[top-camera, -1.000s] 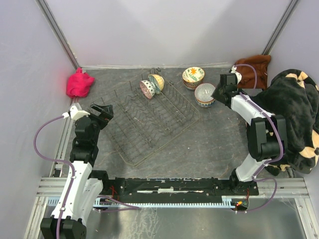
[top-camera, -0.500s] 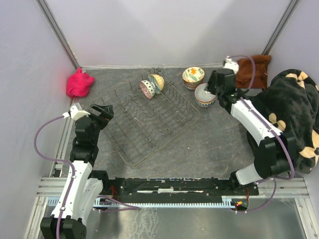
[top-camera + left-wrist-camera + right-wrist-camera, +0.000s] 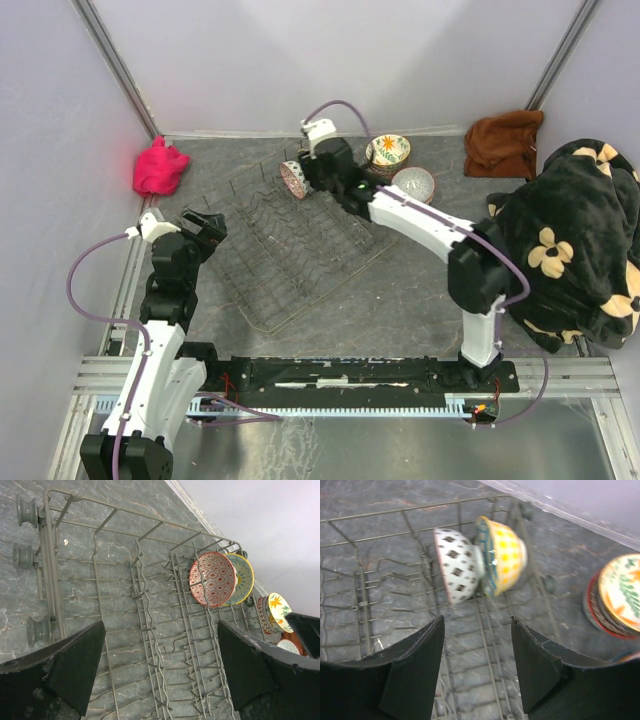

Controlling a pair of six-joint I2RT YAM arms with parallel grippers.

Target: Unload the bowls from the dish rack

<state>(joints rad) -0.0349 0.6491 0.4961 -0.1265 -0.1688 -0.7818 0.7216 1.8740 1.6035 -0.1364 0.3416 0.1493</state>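
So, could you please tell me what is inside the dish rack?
The dish rack holds two bowls on edge at its far end: a red-patterned bowl and a yellow bowl close behind it, partly hidden by it. No others show among the tines.

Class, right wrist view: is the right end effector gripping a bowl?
No, the right end effector is open and empty; the diamond-patterned bowl and yellow bowl sit beyond it.

Glossy ceramic bowls (image 3: 506,555), dull metal wire dish rack (image 3: 292,252), matt mottled table (image 3: 410,300)
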